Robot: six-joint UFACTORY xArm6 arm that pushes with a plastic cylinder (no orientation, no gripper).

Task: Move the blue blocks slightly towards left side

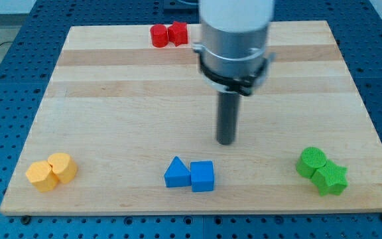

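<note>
- My tip [225, 141]: bare rod end, grasping nothing, hovering above and right of the blue pair, apart from it.
- Blue triangular block [176, 173] and blue cube [202, 176]: sitting touching, near the view's bottom centre of the wooden board [111, 99].
- Other pairs lying around: red blocks [168, 34] top, yellow blocks [51, 171] bottom left, green blocks [321, 170] bottom right.

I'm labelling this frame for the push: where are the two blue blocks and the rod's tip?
blue triangular block [175, 173]: camera view, middle of its front face.
blue cube [202, 177]: camera view, middle of its front face.
my tip [225, 141]: camera view, rod's very end, up-right of the blue blocks.
</note>
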